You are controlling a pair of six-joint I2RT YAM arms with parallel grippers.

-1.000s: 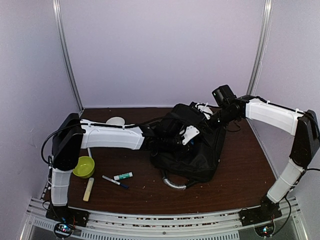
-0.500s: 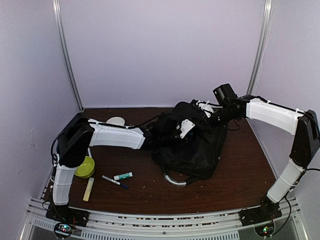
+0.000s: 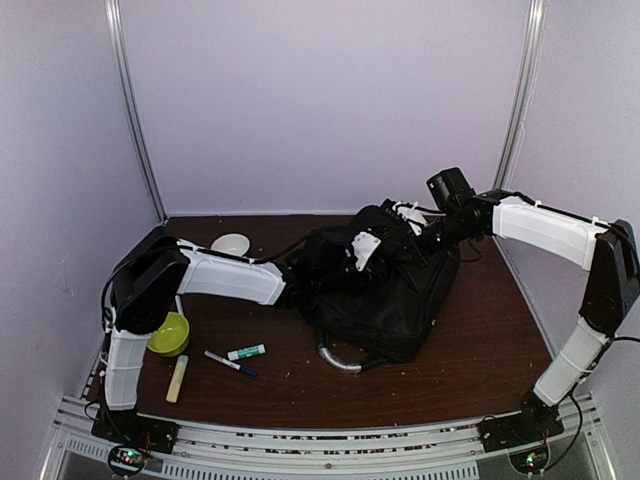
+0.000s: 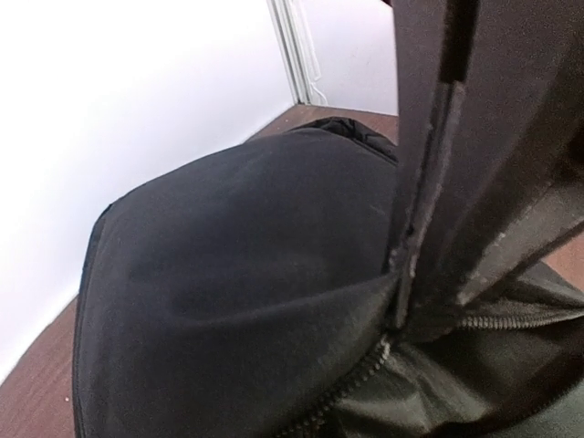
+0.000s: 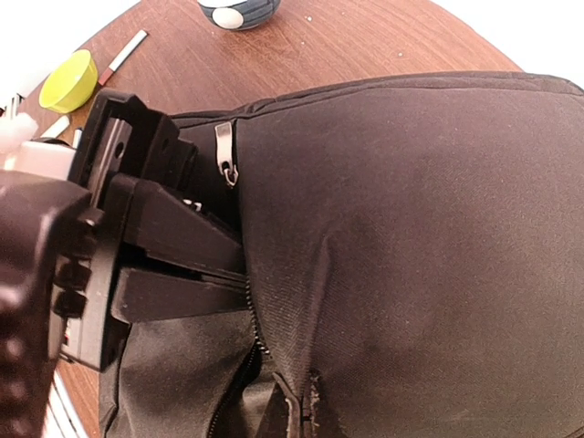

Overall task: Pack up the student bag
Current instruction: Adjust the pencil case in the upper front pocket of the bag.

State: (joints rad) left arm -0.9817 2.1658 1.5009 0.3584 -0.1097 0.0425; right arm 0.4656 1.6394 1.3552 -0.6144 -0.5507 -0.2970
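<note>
Overhead first: the student bag (image 3: 390, 300) lies slumped on the brown table (image 3: 490, 340), a little right of centre. Its grey curved handle (image 3: 337, 360) pokes out at the near edge. The left arm (image 3: 230, 277) stretches across from the left and meets the bag's left side. The right arm (image 3: 545, 228) bends in from the right, and the right gripper (image 3: 420, 232) sits at the bag's far upper edge. It is black on black there, so whether that claw is apart or together cannot be told. Well apart from the bag on the left are a lime-green bowl (image 3: 170, 333) beside the left arm and a small white round thing (image 3: 230, 243) near the back. Up front lie a marker (image 3: 230, 363), a green-capped tube (image 3: 246, 352) and a pale stick (image 3: 177, 378).

Left wrist now: the right gripper (image 4: 400, 292) has its claw together, clamped on an edge of the bag's black fabric just above a zipper (image 4: 338, 392). The fabric bulges up to its left.

Right wrist: black fabric fills the frame, and a metal zipper pull (image 5: 224, 155) hangs at the top of the track. The left gripper shows at the left, its two fingers (image 5: 173, 233) converging on the flap edge by that zipper. The right gripper's own fingers cannot be made out here. The bowl shows at the top left corner.
</note>
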